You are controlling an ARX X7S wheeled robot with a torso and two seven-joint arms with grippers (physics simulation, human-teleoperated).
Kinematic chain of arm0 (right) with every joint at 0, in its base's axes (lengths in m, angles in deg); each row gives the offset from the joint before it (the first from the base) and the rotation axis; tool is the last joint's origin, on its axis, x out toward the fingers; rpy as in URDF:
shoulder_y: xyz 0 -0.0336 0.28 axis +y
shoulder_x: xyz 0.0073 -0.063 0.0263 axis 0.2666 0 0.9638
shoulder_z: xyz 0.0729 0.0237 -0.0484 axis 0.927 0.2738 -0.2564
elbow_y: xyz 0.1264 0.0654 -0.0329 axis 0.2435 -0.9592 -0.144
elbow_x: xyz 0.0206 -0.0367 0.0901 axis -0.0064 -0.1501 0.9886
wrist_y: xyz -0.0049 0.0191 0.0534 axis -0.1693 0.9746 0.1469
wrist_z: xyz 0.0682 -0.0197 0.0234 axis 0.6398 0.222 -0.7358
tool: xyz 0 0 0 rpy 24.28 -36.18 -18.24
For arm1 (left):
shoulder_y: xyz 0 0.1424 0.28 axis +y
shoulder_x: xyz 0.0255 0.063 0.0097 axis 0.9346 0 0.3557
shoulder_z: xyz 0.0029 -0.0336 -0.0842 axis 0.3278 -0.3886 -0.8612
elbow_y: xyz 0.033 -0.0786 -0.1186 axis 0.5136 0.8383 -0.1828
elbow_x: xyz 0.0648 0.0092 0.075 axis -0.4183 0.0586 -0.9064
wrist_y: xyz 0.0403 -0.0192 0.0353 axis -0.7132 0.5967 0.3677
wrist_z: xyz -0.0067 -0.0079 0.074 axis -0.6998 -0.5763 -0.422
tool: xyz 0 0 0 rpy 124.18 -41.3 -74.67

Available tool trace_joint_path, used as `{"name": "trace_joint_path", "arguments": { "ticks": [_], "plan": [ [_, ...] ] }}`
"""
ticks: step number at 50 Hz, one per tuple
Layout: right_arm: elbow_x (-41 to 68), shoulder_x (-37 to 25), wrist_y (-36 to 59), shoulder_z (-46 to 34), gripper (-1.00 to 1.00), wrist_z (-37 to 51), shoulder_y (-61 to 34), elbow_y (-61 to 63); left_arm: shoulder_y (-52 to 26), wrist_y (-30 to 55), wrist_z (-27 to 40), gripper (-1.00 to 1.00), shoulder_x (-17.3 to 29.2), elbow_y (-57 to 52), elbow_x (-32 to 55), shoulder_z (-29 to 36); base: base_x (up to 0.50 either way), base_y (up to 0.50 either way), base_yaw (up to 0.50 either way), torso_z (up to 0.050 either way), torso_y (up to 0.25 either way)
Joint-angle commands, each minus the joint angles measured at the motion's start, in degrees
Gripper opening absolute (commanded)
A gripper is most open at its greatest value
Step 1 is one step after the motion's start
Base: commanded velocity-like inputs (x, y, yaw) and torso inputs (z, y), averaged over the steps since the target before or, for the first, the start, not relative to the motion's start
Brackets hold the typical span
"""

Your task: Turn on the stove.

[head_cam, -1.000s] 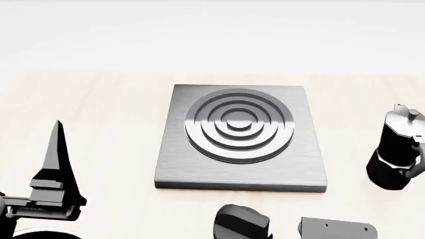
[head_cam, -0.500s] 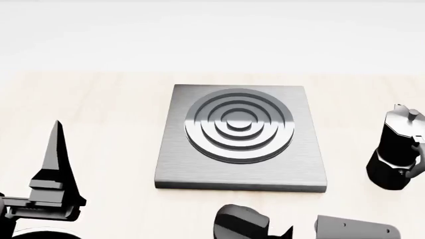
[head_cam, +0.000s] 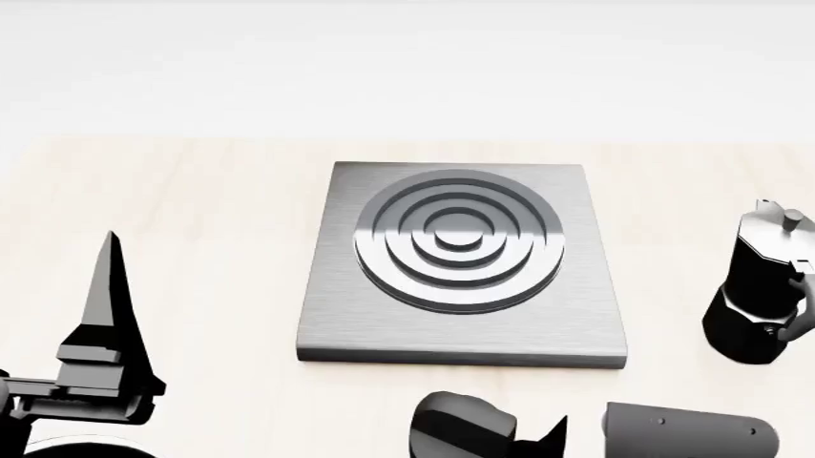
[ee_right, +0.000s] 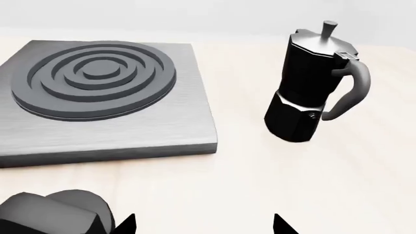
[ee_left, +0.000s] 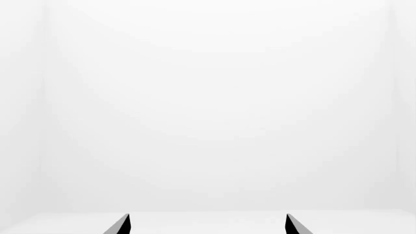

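1. Stove (head_cam: 461, 262) is sitting at frame centre; knob (head_cam: 461, 429) at the bottom edge.
2. Right gripper (ee_right: 204, 225) is hanging beside the knob, fingers wide; you're risking a glancing push.
3. Left gripper (ee_left: 206, 225) is idling, fingers wide.
4. Pot (ee_right: 313, 83) is standing right, exposed to your swing.

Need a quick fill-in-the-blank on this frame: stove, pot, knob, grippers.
1. The burner rings sit on the ____ metal stove.
2. In the head view, the moka pot stands on the table to the ____ of the stove, apart from it.
3. In the right wrist view, the right gripper has its fingertips spread, so it is ____.
4. The knob lies in front of the stove's ____ edge, nearest the robot.

Missing words: grey; right; open; front
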Motion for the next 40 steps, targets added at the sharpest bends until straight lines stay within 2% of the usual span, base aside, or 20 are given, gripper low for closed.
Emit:
{"name": "trace_joint_path", "arguments": {
  "ticks": [1, 40],
  "plan": [
    [0.3, -0.8, 2.1, -0.4, 1.00, 1.6, -0.3, 3.7, -0.1, 0.1, 0.2, 1.00, 0.3, -0.2, 0.0, 0.1, 0.00, 0.00, 0.00, 0.000, 0.000],
    [2.0, -2.5, 8.6, -1.9, 1.00, 5.8, -3.3, 14.3, -0.3, -0.5, 0.7, 1.00, 0.7, 0.4, -0.2, 0.9, 0.00, 0.00, 0.00, 0.000, 0.000]
  ]
}}
